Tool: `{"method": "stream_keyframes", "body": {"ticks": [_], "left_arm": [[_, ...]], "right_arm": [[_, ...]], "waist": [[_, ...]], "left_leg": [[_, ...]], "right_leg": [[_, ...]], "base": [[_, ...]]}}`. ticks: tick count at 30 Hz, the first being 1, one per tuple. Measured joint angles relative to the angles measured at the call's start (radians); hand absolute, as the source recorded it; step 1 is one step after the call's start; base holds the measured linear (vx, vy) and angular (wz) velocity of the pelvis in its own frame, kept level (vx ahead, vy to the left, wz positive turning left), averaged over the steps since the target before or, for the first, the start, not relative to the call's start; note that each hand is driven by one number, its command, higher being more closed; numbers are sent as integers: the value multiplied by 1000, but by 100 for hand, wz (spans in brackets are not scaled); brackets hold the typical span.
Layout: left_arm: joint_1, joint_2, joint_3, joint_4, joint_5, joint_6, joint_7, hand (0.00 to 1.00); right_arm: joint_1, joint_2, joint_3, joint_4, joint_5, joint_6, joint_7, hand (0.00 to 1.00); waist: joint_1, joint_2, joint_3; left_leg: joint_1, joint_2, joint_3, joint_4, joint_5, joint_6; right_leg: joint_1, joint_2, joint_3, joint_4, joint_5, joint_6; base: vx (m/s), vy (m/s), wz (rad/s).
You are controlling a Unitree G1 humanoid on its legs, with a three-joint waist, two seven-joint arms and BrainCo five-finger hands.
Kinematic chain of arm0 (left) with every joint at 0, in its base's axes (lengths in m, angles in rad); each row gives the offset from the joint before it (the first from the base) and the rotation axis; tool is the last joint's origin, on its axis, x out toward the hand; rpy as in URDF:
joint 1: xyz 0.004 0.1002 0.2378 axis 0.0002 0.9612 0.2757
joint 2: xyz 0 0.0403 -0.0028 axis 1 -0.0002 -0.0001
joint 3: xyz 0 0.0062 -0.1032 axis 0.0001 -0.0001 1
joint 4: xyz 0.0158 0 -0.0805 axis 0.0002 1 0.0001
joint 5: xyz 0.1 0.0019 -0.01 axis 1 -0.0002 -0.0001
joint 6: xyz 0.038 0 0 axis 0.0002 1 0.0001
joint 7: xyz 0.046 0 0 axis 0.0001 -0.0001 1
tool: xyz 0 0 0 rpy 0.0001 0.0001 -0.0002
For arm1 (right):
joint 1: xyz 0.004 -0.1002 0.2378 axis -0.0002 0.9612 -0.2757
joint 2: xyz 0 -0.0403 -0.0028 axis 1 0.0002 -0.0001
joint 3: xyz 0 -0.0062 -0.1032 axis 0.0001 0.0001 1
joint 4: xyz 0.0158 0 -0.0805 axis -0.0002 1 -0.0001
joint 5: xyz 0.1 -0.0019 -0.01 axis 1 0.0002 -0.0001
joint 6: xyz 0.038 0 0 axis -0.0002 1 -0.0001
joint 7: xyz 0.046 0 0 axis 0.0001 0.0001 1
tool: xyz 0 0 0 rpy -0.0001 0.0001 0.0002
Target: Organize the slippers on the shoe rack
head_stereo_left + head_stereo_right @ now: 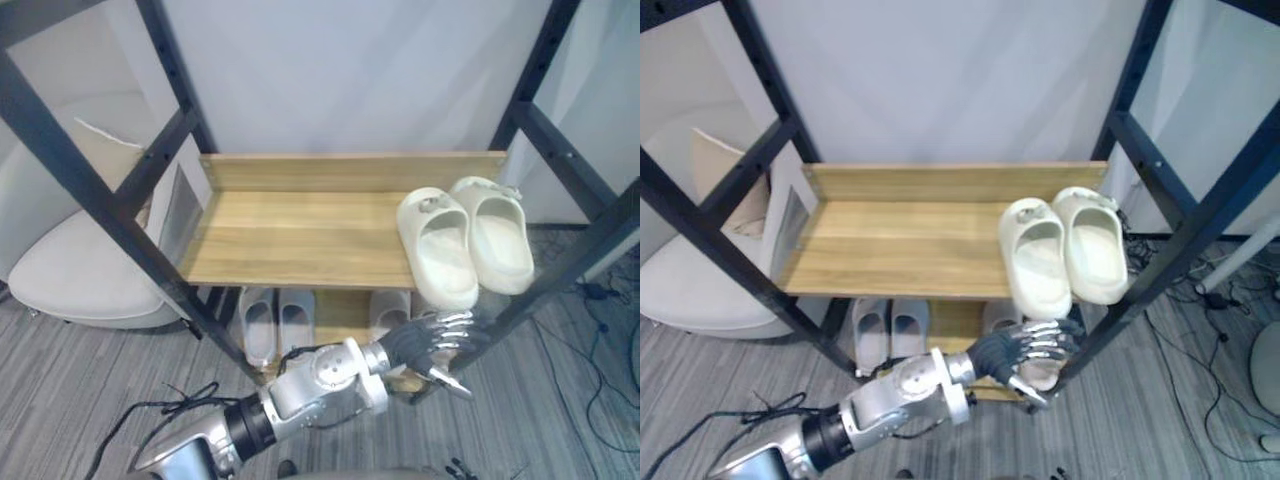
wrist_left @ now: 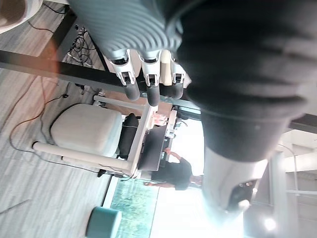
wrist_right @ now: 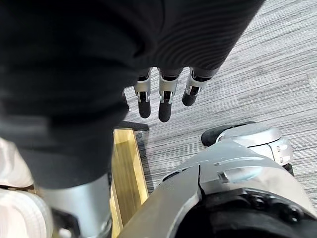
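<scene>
The left hand (image 1: 430, 345) hangs in front of the shoe rack (image 1: 290, 235), just below the front right corner of its upper shelf. Its fingers are loosely bent and grasp nothing; in its wrist view a black bar of the rack's frame runs past the fingertips. The right hand (image 3: 163, 101) shows in its own wrist view over the grey striped floor (image 3: 237, 74), fingers relaxed and empty, with a wooden plank beside it.

Just above the left hand, apart from it, the cream slippers (image 1: 438, 245) lie on the right end of the upper shelf. They are side by side and touching, bands toward the back wall. The left one's heel overhangs the shelf's front edge. The rest of that shelf is bare wood.

On the lower shelf a pair of pale grey slippers (image 1: 277, 320) sits at the left end, and another pale slipper (image 1: 390, 310) lies further right. A white chair (image 1: 80, 265) stands left of the rack.
</scene>
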Motion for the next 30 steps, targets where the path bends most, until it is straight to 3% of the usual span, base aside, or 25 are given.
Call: {"method": "stream_keyframes", "body": {"ticks": [11, 30], "left_arm": [[-8, -39, 3, 87, 37, 0, 24, 0], [-72, -76, 42, 125, 67, -1, 51, 0]], "right_arm": [[-9, 9, -3, 0, 3, 0, -1, 0], [-10, 24, -39, 0, 4, 1, -1, 0]], "waist": [[-22, -1, 1], [-30, 0, 2]], "left_leg": [[-8, 3, 4, 0, -3, -4], [-12, 13, 23, 0, -7, -9]], "right_leg": [[-7, 3, 4, -7, 1, 1], [-21, 12, 22, -12, 5, -3]], "base": [[0, 0, 0], [2, -9, -3]]}}
